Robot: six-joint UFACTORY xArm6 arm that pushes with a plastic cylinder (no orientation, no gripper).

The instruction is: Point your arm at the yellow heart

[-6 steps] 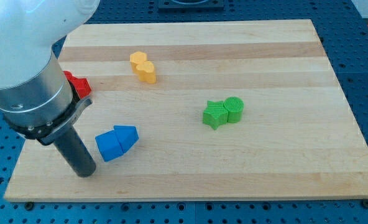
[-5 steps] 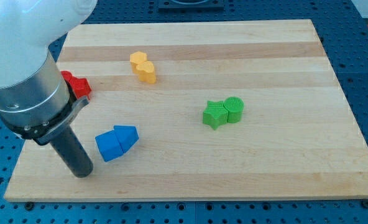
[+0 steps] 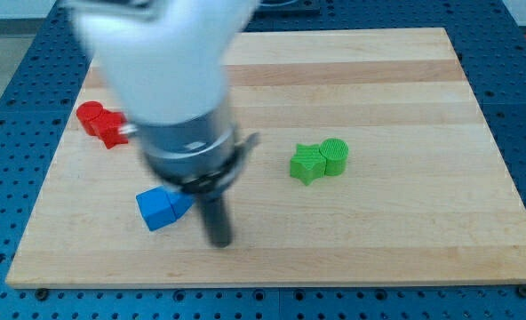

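My tip [image 3: 220, 242] rests on the board near the view's bottom, just right of the blue blocks [image 3: 159, 208]. The arm is motion-blurred and its body covers the spot where the yellow heart and the other yellow block lay, so both are hidden. The blue blocks are partly covered by the arm.
Two red blocks [image 3: 100, 121] sit near the board's left edge. A green star [image 3: 306, 164] and a green cylinder [image 3: 334, 156] touch each other right of centre. The wooden board [image 3: 423, 222] lies on a blue perforated table.
The arm has swung quickly to the view's right, from left of the blue blocks to their right. It now hides the yellow blocks and uncovers the red ones. No block has moved.
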